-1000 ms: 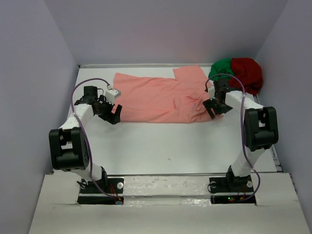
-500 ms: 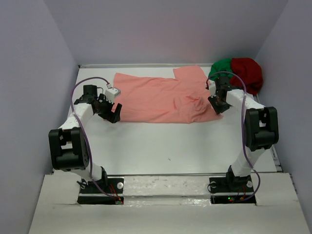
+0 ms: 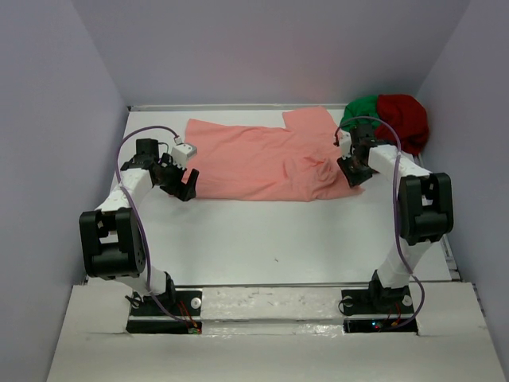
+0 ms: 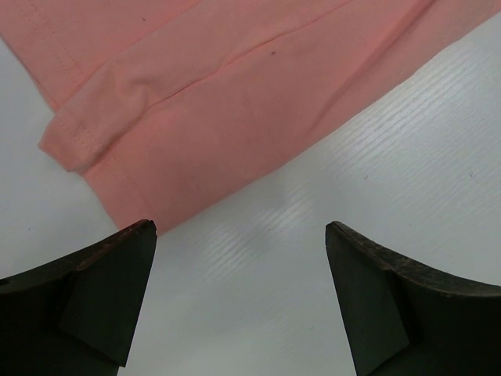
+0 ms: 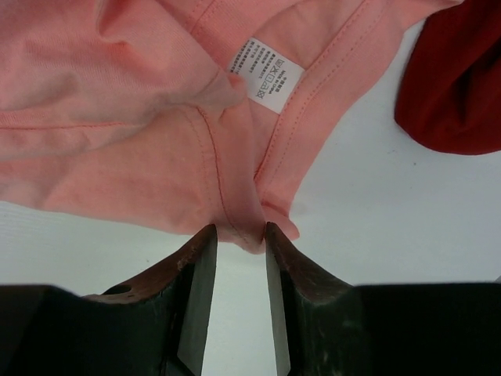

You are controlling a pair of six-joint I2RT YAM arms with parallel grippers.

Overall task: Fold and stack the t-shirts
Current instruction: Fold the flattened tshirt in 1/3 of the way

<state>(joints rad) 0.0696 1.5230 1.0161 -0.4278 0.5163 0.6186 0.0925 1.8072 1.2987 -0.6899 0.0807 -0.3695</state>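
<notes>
The salmon-pink t-shirt (image 3: 262,163) lies spread across the back of the table, its white neck tag (image 5: 266,76) at its right end. My right gripper (image 3: 350,171) is part open and closing around a fold of the shirt's hem edge (image 5: 239,211), with the cloth not yet pinched between the fingertips (image 5: 205,243). My left gripper (image 3: 184,185) is open and empty over bare table just off the shirt's left corner (image 4: 117,180). The dark red t-shirt (image 3: 404,119) and the green t-shirt (image 3: 362,111) lie bunched together at the back right corner.
Grey walls close the table on the left, back and right. The bunched shirts sit close behind the right gripper, and the dark red one shows in the right wrist view (image 5: 458,86). White table (image 3: 278,231) lies in front of the salmon shirt.
My right gripper has moved a little toward the back and partly closed at the shirt's right edge, not yet gripping the cloth there. The left arm has not moved.
</notes>
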